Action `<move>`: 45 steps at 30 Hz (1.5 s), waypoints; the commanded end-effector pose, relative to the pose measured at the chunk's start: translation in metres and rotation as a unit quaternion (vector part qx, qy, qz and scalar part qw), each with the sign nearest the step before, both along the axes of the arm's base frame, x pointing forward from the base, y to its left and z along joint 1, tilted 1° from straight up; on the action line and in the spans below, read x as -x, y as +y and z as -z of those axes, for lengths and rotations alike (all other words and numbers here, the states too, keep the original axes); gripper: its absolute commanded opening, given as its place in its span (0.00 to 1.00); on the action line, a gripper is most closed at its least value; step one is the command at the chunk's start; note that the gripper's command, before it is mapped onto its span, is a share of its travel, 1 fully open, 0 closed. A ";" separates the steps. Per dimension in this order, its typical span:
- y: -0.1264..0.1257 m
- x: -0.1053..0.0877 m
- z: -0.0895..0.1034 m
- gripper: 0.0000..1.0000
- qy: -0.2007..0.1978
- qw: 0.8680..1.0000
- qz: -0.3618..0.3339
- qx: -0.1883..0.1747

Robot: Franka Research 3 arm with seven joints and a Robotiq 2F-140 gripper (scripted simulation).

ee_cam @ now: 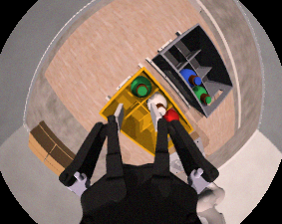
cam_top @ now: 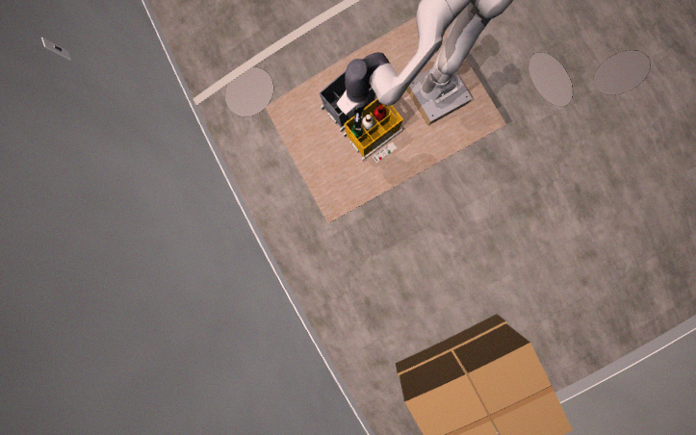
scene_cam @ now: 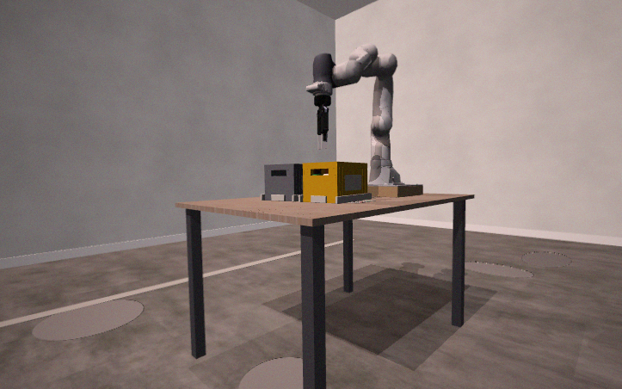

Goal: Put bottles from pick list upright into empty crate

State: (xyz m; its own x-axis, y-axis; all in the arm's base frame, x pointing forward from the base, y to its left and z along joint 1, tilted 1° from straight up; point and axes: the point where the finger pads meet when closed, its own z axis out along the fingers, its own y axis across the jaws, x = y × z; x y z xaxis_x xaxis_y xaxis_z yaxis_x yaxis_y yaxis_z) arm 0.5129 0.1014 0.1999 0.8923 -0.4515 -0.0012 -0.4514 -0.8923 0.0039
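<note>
Yellow crate (cam_top: 388, 129) holds three upright bottles (cam_top: 367, 121).
</note>
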 end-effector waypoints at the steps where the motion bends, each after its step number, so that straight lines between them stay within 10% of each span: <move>1: 0.016 0.011 -0.005 0.38 0.004 1.000 0.000 -0.003; 45: 0.177 0.100 -0.072 0.38 0.004 1.000 0.000 -0.003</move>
